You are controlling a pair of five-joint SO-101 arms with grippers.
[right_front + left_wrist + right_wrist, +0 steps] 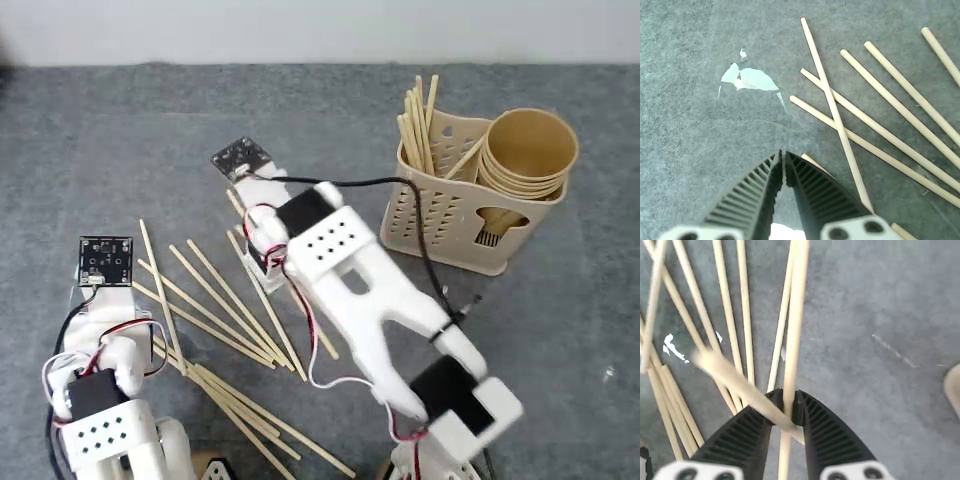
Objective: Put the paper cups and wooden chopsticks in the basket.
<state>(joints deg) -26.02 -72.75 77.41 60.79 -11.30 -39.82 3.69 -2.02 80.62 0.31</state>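
The right gripper pinches two pale wooden chopsticks, the left gripper is closed empty, loose sticks sprawl at seven o'clock, and the perforated beige basket holding stacked tan paper cups stands at two o'clock, with open grey felt at eleven.

Right arm sits over the loose chopsticks, so several ends are hidden under it. Cup stack is mostly sunk behind the basket wall, can't count them. Right wrist view: one chopstick pinched in the right gripper runs off the edge, and another stick across the jaws is pure blur.
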